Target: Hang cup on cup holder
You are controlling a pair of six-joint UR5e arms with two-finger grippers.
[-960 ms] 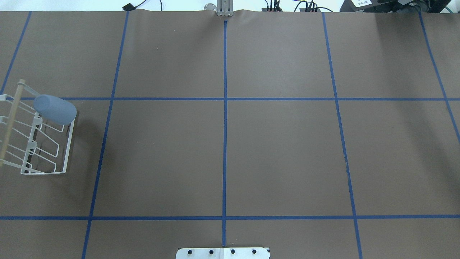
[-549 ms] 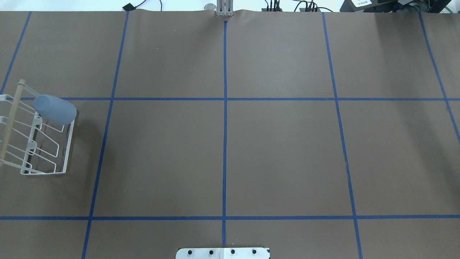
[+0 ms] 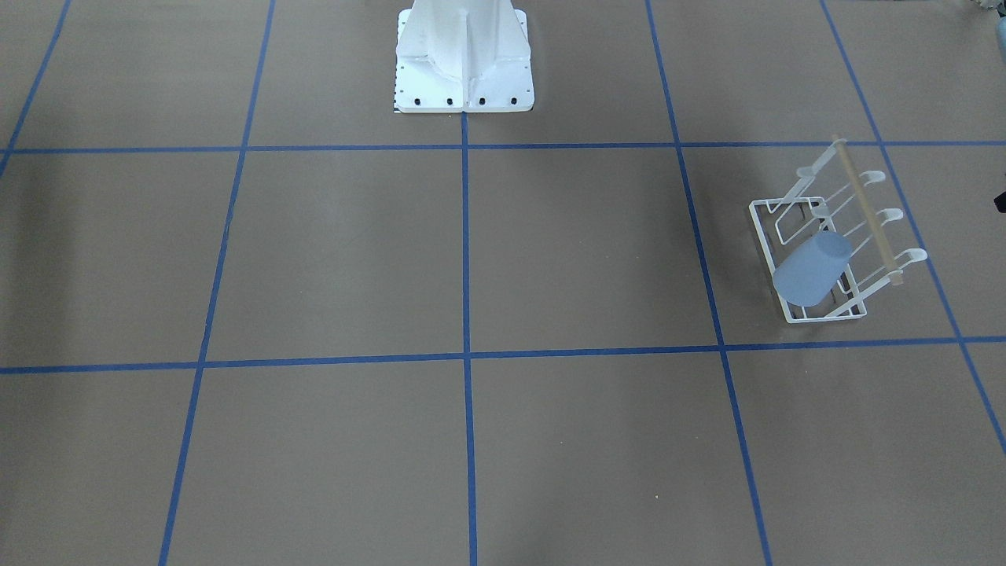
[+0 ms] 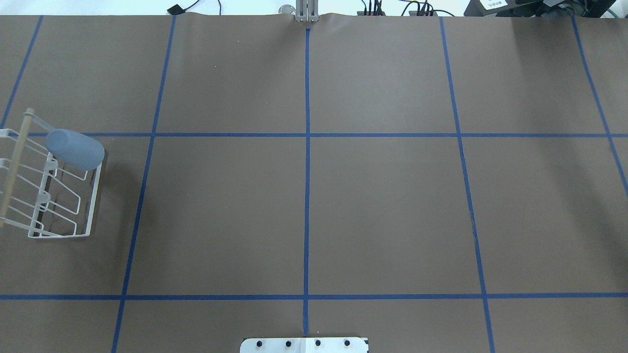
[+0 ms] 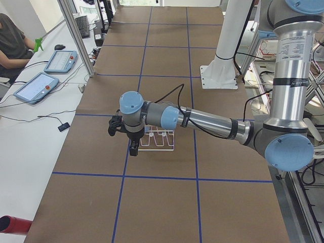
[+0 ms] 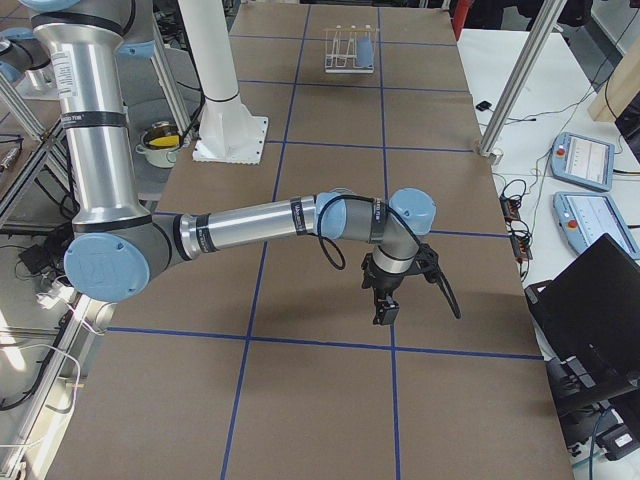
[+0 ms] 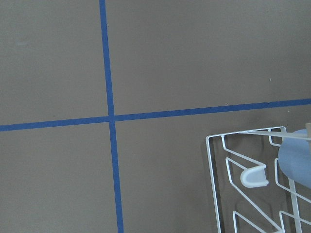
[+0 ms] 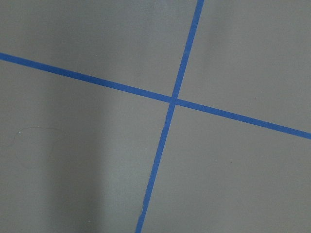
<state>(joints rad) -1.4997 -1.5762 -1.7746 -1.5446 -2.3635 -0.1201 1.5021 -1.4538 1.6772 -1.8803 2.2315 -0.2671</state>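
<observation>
Watch it: light blue plastic cup (image 4: 74, 149) perches slanted on white wire cup holder (image 4: 59, 236); nearby left gripper (image 5: 132, 151) could knock it off. Its spread, like right gripper (image 6: 384, 312) spread, I cannot tell.

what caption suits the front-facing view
Task end state: blue cup resting tilted on the white wire cup holder.

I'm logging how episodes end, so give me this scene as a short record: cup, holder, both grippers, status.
cup holder: white wire rack on the robot's left
cup: light blue, mouth down, tilted over the end loop farthest from the robot
left gripper: near the holder, apart from the cup; open or shut unclear
right gripper: far from the holder; open or shut unclear
status: hanging looks done
</observation>
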